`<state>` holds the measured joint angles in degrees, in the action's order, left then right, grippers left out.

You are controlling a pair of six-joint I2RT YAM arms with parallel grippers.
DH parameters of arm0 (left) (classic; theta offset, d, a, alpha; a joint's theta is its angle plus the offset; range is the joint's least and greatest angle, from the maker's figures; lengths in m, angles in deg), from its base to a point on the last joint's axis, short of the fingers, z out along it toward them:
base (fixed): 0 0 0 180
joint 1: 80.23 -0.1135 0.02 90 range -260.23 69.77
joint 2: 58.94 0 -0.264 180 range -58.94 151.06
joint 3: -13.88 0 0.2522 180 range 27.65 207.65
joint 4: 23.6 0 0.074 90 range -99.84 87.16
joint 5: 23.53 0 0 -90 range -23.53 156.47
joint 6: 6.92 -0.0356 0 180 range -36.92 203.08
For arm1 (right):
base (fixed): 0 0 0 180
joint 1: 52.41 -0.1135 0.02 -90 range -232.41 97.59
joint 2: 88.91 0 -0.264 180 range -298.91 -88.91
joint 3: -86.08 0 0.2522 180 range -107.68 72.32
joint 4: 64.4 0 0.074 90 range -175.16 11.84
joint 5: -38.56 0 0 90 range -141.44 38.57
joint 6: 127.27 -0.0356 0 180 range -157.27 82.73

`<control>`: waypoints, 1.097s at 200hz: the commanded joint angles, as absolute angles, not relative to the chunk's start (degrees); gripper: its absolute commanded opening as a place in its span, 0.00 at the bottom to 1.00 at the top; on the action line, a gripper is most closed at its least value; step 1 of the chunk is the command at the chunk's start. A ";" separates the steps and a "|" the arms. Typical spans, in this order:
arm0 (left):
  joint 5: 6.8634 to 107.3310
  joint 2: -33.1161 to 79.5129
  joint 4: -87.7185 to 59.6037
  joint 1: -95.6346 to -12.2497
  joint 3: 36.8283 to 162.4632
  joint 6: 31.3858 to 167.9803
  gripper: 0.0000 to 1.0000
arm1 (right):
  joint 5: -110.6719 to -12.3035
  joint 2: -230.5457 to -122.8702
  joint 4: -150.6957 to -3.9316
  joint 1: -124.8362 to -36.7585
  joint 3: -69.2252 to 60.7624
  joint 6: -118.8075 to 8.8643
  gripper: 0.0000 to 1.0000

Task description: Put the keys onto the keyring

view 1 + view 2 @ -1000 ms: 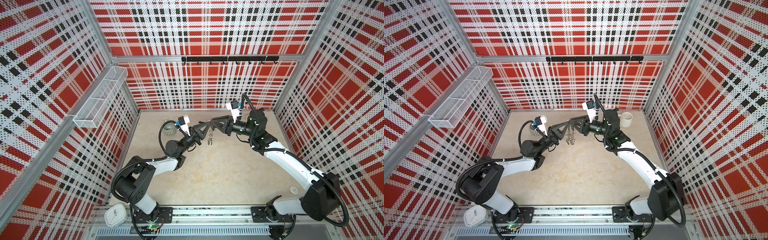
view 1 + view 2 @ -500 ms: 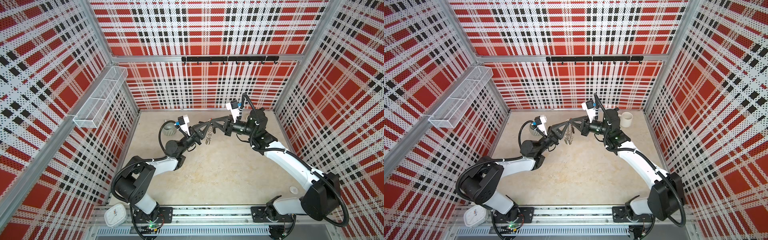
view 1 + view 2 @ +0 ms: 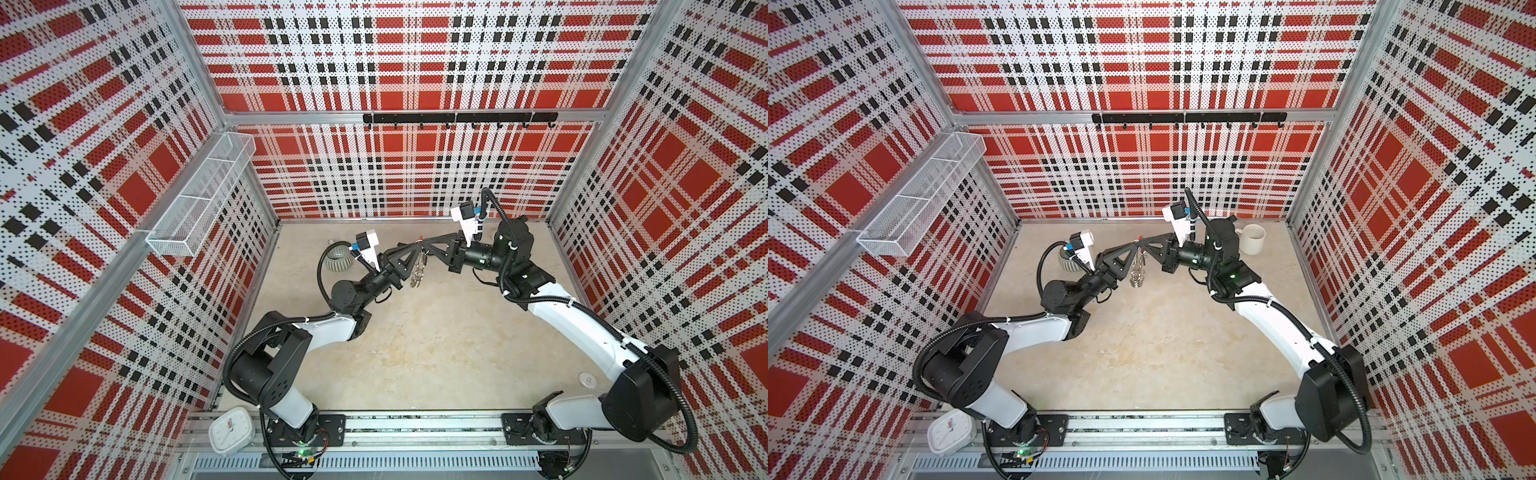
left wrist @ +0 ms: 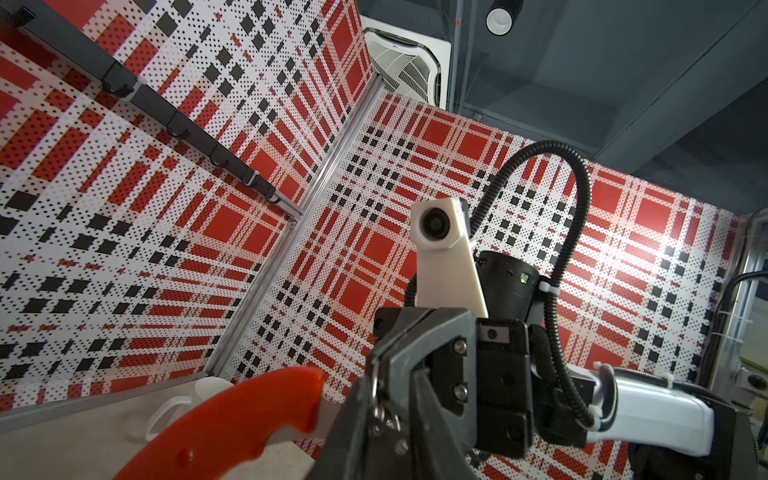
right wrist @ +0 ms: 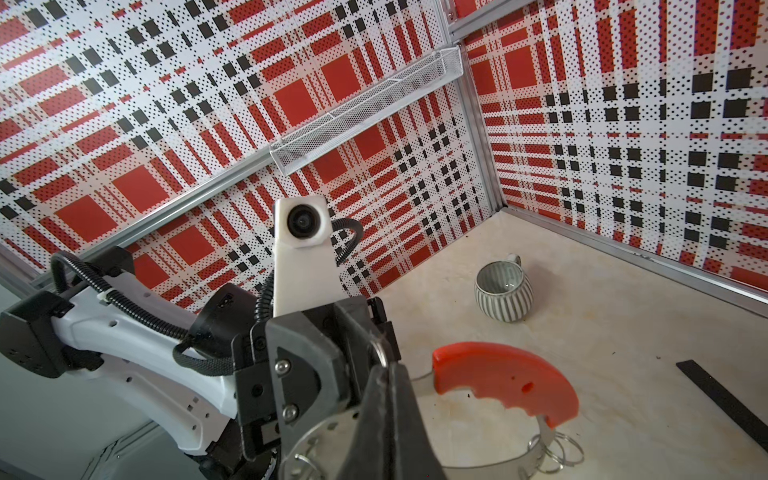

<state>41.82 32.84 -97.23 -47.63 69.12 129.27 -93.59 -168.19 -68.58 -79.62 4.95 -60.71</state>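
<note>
Right gripper [image 3: 424, 244] tight on the keyring [image 5: 498, 374]; left gripper [image 3: 409, 253] beside it, grip unclear.

You see the keyring [image 5: 320, 436] as a thin plate of grey metal with a dull, brushed look. Its red bar [image 5: 505, 376] is matt plastic, a little grainy, and the small rings [image 5: 561, 453] are bright, shiny metal wire. The table [image 3: 436, 332] looks like pale stone or concrete, matt and somewhat stained. The striped mug [image 5: 503, 291] is ceramic, ribbed outside and glossy with glaze inside. The white mug [image 3: 1252, 239] looks smooth. The walls [image 3: 395, 62] are perforated sheets with a printed check, matt, held in frame bars [image 3: 291, 118] of satin aluminium. The basket [image 3: 199, 195] is fine white wire mesh. The strap [image 5: 723, 399] looks matt black.
</note>
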 commanded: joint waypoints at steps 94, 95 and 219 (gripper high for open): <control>33.98 18.48 -48.56 -53.69 73.05 82.85 0.26 | -69.25 -167.07 -79.48 -81.24 5.35 -26.00 0.00; 33.83 18.48 -48.18 -53.69 73.20 82.43 0.26 | -69.13 -167.06 -79.26 -81.24 5.52 -25.83 0.00; 25.67 26.92 -16.87 -54.08 93.21 63.74 0.30 | -76.11 -167.11 -72.54 -82.30 11.13 -24.61 0.00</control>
